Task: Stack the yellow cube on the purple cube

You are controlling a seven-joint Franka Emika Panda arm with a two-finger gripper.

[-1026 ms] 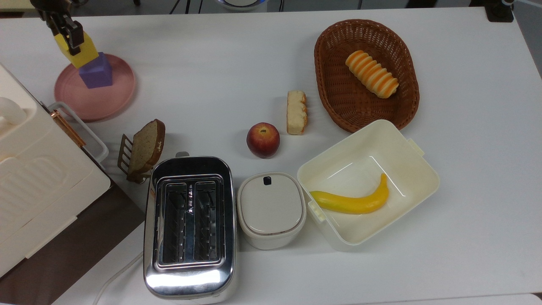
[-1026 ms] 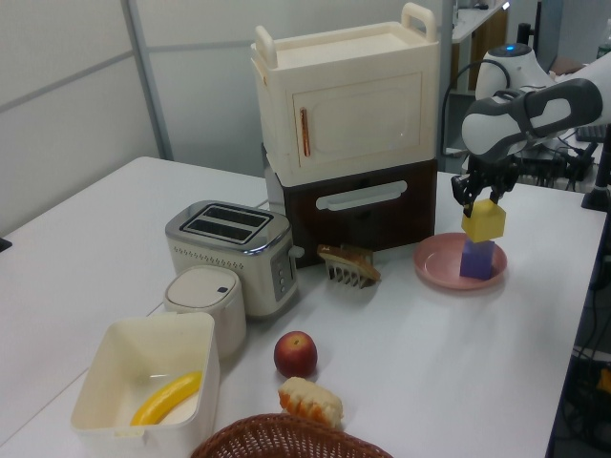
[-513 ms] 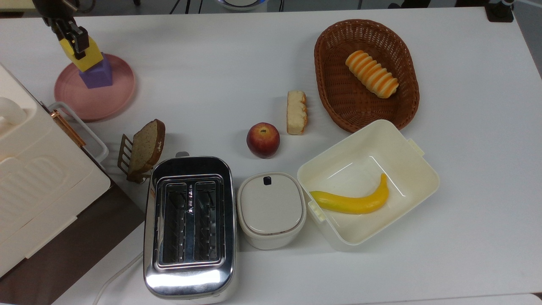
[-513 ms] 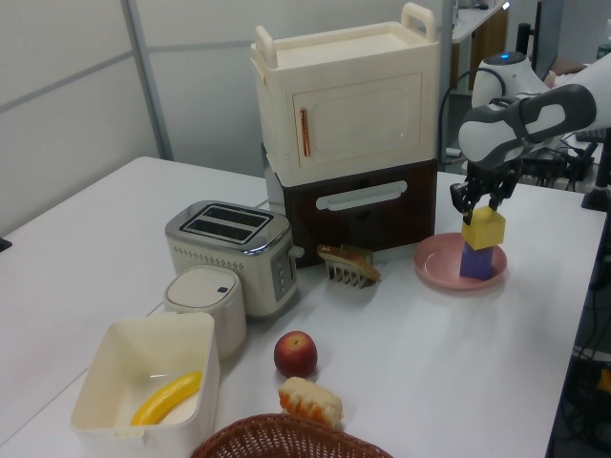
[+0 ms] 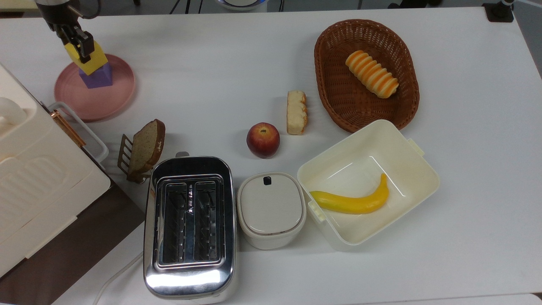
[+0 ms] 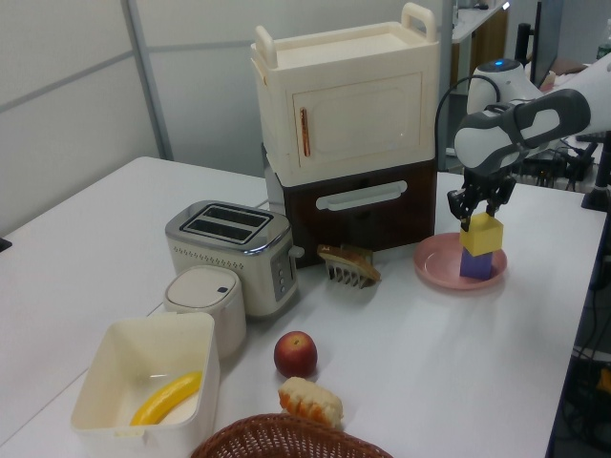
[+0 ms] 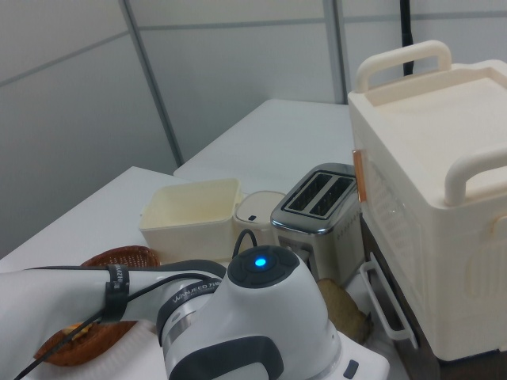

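Note:
The yellow cube [image 5: 95, 62] [image 6: 483, 236] rests on top of the purple cube [image 5: 97, 79] [image 6: 477, 265], slightly turned against it. Both stand on a pink plate [image 5: 97, 101] [image 6: 434, 262] at the top view's upper left. My gripper [image 5: 80, 42] [image 6: 480, 215] comes straight down from above and is shut on the upper part of the yellow cube, with its black fingers on two opposite sides.
A cream cabinet [image 5: 34, 178] [image 6: 344, 124] stands close beside the plate. Nearby are a bread slice in a rack [image 5: 146, 146], a toaster [image 5: 190, 224], an apple [image 5: 263, 140], a lidded pot [image 5: 271, 209], a box [image 5: 423, 161] holding a banana, and a wicker basket [image 5: 326, 80].
The gripper has come down with the yellow cube, which hung tilted above the purple cube a second ago. The yellow cube now sits on the purple cube.

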